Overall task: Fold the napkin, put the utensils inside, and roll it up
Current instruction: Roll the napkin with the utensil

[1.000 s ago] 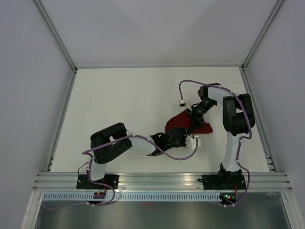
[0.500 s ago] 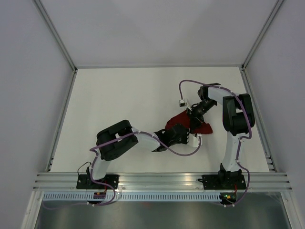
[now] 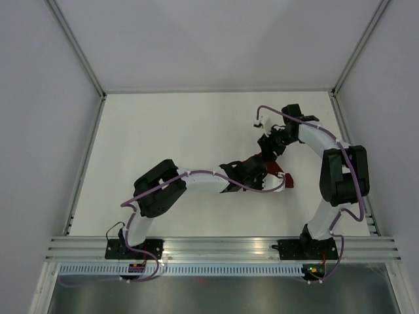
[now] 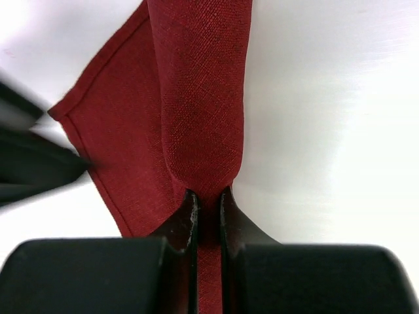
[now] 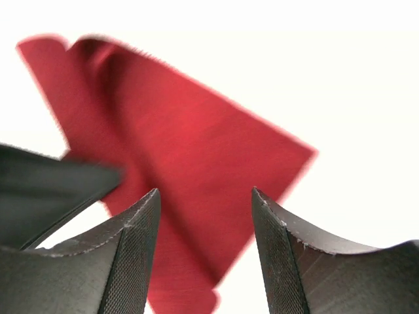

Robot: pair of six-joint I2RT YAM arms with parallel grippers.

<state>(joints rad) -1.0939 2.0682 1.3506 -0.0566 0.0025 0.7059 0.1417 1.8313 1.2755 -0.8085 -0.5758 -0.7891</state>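
- Saw a white worktop [image 3: 163, 144] spread beneath both end effectors, closed in by pale panels on three sides.
- Found the left arm [image 3: 190, 180] stretched low and off to the right, and the right arm [image 3: 330, 170] bent back inward from the right side, so that the two tips stood near each other.
- Found the napkin [image 4: 196, 98], dark red, straight ahead of the left end effector [image 4: 208, 196]. Was bunched into a raised ridge running forward from the tips, with a flatter hemmed flap lying to the left of that ridge.
- Saw the left end effector narrowed to a slit and clamped on the near end of the ridge, with cloth filling the gap between its fingers [image 4: 185, 219].
- Saw the right end effector [image 5: 205, 196] spread wide, with nothing between its textured pads [image 5: 137, 261]. Showed only blurred red cloth beyond the tips.
- Made out, from above, only small patches of red beside and under the two end effectors, the rest of the cloth being hidden by them.
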